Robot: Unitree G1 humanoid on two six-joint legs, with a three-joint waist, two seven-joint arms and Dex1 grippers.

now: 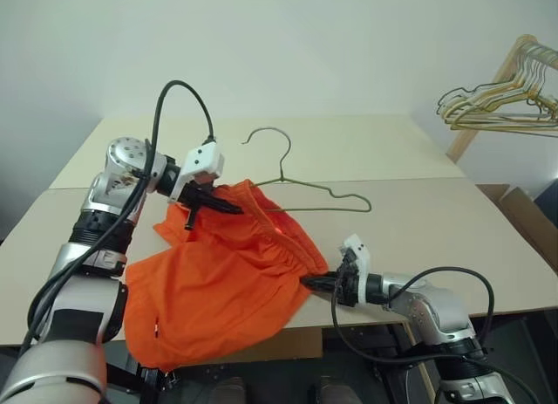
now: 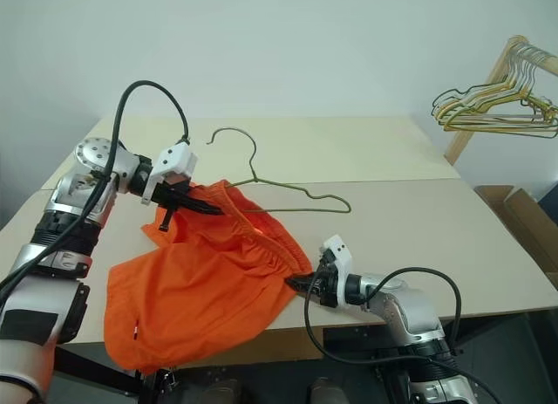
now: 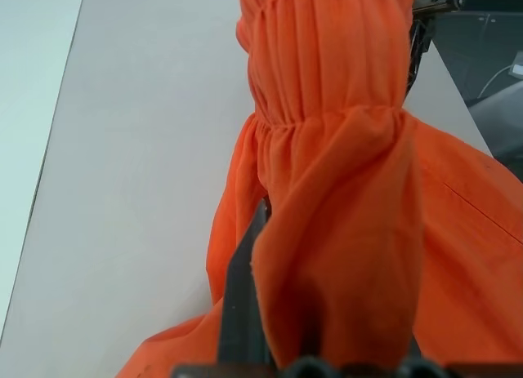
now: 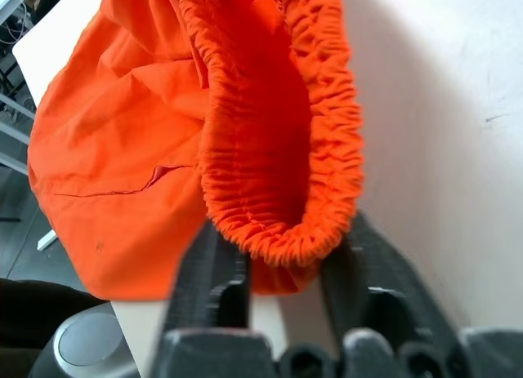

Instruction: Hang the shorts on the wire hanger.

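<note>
- The left end effector point(image 1: 218, 203) is clamped on one end of the gathered waistband of the shorts point(image 1: 222, 286), raised above the counter point(image 1: 410, 208). Holding that end up keeps the waist lifted off the surface, so the band can be spread rather than lying in a heap.
- The right end effector point(image 2: 301, 286) sits at the near edge of the counter with its fingers point(image 4: 214, 268) either side of the other end of the waistband. In the right wrist view the elastic loops between them with some gap on each side, so I read the grip as closing but cannot tell whether it is firm.
- Between the two, the waistband runs as a stretched, ruched line, which looks meant to open the waist for threading.
- The rest of the shorts hangs from that line: orange fabric drapes over the counter's front edge, with a small tag low near a leg hem.
- The wire hanger point(image 1: 301, 190) lies flat on the counter just behind the shorts, hook away from the robot. Its left end appears tucked under the raised fabric, though contact is unclear.
- A bunch of other hangers point(image 1: 501, 103) hangs from a wooden rack point(image 1: 488, 99) well apart on the right.
</note>
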